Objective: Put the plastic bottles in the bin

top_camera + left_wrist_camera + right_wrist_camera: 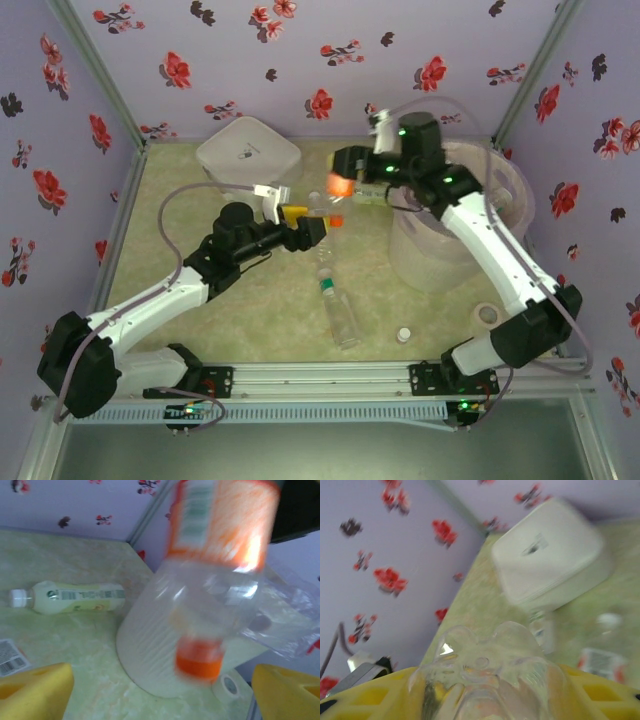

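Table point(270, 325) of pale green, walled with floral panels, carries everything. The bin point(435, 265), a big translucent bucket with a pale liner, stands at the far right. A white lidded box point(248, 150) sits at the far left-centre.

The left pincer point(305, 222) is released, with its yellow fingers point(35, 692) spread wide. The right pincer point(485, 695) is clenched on the base of an orange-capped bottle point(215, 575). This bottle hangs cap down in the air, just left of the bin and in front of the left pincer.

A green-capped bottle point(338, 310) lies on the table between the two arms. A white-capped bottle point(70, 597) lies on its side just left of the bin. A tape ring point(487, 314) and a loose white cap point(403, 334) rest near the right arm's base.
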Robot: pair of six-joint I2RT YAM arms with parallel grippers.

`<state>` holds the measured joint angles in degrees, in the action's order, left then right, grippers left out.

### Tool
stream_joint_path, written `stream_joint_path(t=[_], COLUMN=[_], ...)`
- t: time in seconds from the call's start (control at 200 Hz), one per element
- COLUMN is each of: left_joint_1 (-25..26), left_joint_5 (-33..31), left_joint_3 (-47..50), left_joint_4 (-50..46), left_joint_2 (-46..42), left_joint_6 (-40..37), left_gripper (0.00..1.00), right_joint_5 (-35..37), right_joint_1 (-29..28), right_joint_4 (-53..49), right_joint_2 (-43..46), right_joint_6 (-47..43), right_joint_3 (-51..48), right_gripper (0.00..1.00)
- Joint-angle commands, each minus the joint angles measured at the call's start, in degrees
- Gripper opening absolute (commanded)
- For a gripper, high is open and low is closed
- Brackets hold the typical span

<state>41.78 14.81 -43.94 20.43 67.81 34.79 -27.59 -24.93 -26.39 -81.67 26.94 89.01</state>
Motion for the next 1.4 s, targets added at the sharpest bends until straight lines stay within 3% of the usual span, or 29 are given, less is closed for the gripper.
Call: stream_joint_path(t=[0.0,0.185,0.345,0.43,0.675,0.77,1.005,1.265,1.395], left_joint_1=[-0.2,-4.0,-6.0,-6.2,-6.2,-6.3,-6.3,-6.2,-6.3], left_joint_5=[-9.7,-20.8,-25.7,-28.9,-31.7,-31.7,-30.4,-28.8,-28.7], left_joint_3=[0.6,-1.6,-1.6,-2.4,-3.9,-3.4,-4.4,-4.5,-4.6], left_joint_4=[-3.4,-17.1,-22.0,-24.9,-29.8,-29.6,-30.4,-30.4,-30.9], left_joint_2=[-1.8,0.7,3.6,5.2,6.9,6.6,8.2,9.4,9.4], left_joint_6=[0.7,7.1,13.0,15.3,15.9,15.7,13.9,12.5,12.6], left_gripper=[0.96,0.99,1.00,1.00,1.00,1.00,1.00,1.00,1.00], right_joint_5=[8.4,20.9,40.8,45.1,41.9,36.7,25.7,22.9,21.6], right_joint_1=[4.9,14.5,17.0,18.6,22.6,25.2,27.7,27.8,27.9], right_joint_4=[-6.7,-17.0,-23.5,-21.9,-16.9,-16.0,-24.4,-26.5,-25.8], right_joint_2=[8.5,15.5,15.3,13.7,7.0,4.2,-2.7,-5.8,-4.9], right_joint_6=[-6.5,-16.4,-29.6,-34.3,-40.5,-42.0,-43.4,-40.7,-37.6], right_joint_3=[6.0,11.5,14.9,13.6,11.3,10.2,10.1,2.3,1.1], right_gripper=[0.33,0.27,0.20,0.15,0.07,0.06,0.09,0.18,0.33])
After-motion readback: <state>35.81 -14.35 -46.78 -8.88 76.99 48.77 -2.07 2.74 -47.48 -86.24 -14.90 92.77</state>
